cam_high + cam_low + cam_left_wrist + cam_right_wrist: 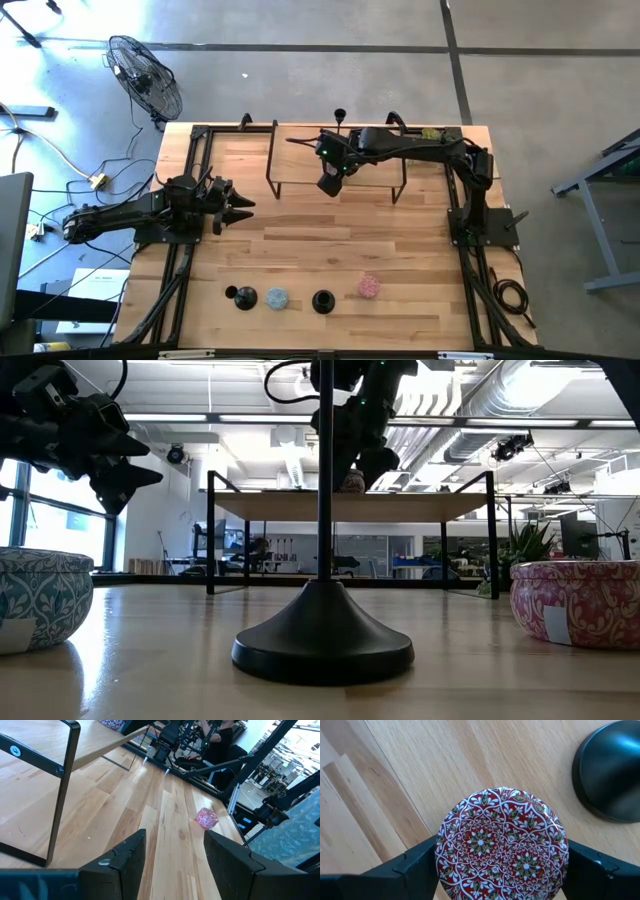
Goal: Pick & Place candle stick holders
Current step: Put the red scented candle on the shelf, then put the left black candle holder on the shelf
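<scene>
Upper centre of high view: right gripper [502, 870] clamps a red patterned tin [502, 845] | candlestick holder [612, 770] just beside, upper right, upright | left gripper [172, 855] open, empty, farther.

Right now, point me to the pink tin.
In the high view the pink tin sits near the bottom edge of the table, at the row's right end, just right of a candle stick holder.

Both arms matte black, jointed, angular shells; green indicator light on right arm [400, 148] wrist; left claw [172, 862] fingers broad, flat, dark, blue-tinted base
</scene>
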You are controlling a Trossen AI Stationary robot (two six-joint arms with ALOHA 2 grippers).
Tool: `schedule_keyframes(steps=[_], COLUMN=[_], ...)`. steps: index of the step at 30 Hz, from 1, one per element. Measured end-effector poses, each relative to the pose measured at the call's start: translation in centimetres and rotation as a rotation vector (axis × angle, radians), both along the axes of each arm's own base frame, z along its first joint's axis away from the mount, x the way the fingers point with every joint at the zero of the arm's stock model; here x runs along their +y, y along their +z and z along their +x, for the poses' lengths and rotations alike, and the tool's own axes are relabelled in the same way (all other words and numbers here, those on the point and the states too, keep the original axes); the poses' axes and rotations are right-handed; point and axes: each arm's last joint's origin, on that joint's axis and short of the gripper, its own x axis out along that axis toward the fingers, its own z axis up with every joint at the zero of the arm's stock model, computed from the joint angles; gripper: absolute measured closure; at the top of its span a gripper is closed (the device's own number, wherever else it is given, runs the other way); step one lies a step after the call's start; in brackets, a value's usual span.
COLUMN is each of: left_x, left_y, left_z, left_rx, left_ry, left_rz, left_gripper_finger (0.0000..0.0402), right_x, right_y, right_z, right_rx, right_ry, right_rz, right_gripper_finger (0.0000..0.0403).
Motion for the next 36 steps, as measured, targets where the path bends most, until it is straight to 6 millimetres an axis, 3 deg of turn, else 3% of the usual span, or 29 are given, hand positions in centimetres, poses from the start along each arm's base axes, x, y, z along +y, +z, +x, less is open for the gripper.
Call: schedule_keyframes(steps=[22, 31, 36], left_x=[0.0, 0.0, 0.0], left_y=[0.0, 0.0, 0.0], left_z=[0.0, 0.0, 0.0], left_rx=[0.0, 0.0, 0.0], left_ry=[0.0, -0.001, -0.001], left_rz=[0.0, 0.0, 0.0], left_gripper_finger=[0.0204, 0.0204, 0.0204], right_x=[0.1, 0.5, 1.8], right_y=[2.8, 5.7, 8.0], right_z=[-0.8, -2.1, -3.5], right_rx=[-0.108, -0.18, -0.24], right_ry=[0.001, -0.023, -0.016], right_rz=[-0.077, -0.188, -0.217], right_gripper_finger=[0.0075, 0.0075, 0.0075])
